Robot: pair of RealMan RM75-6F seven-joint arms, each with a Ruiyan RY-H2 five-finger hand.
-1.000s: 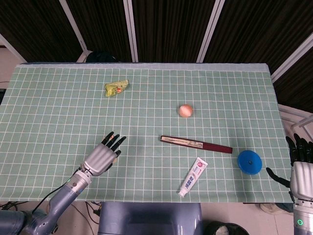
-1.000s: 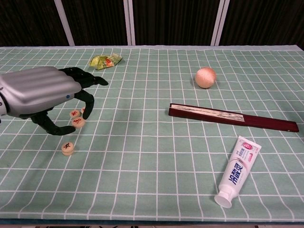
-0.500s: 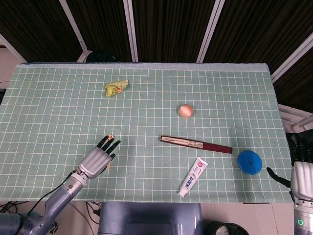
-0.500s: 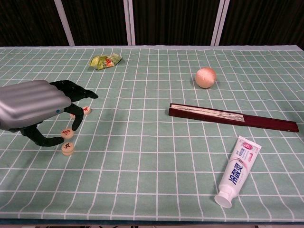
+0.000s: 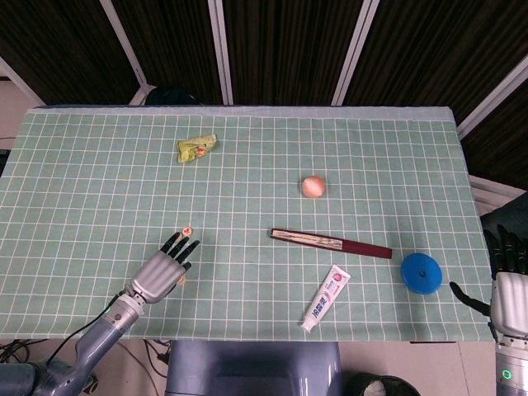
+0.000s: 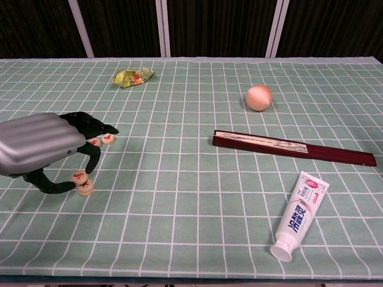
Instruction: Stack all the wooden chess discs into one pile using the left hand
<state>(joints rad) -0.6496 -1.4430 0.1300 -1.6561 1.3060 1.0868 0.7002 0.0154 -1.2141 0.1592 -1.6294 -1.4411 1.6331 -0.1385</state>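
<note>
My left hand [image 6: 42, 146] hangs low over the near left of the green gridded table [image 6: 179, 203]. Between thumb and a finger it pinches a wooden chess disc [image 6: 78, 177], held right over a second disc [image 6: 85, 189] lying on the cloth; whether they touch I cannot tell. Two more discs [image 6: 96, 142] [image 6: 109, 139] lie side by side just beyond the fingertips. In the head view the left hand [image 5: 158, 271] hides most of the discs; one disc [image 5: 187, 232] shows beyond it. My right hand [image 5: 511, 285] stays off the table's right edge, fingers spread, holding nothing.
A green-yellow snack packet [image 6: 133, 76] lies at the back left. A peach-coloured ball [image 6: 259, 97] sits mid-table, with a folded dark red fan [image 6: 293, 147] in front of it. A toothpaste tube [image 6: 298, 215] lies near the front edge, and a blue round lid [image 5: 421, 273] right of it.
The left hand has drawn back toward the front edge, carrying the pinched disc from beside the far pair to just over the near disc. The right hand has not moved.
</note>
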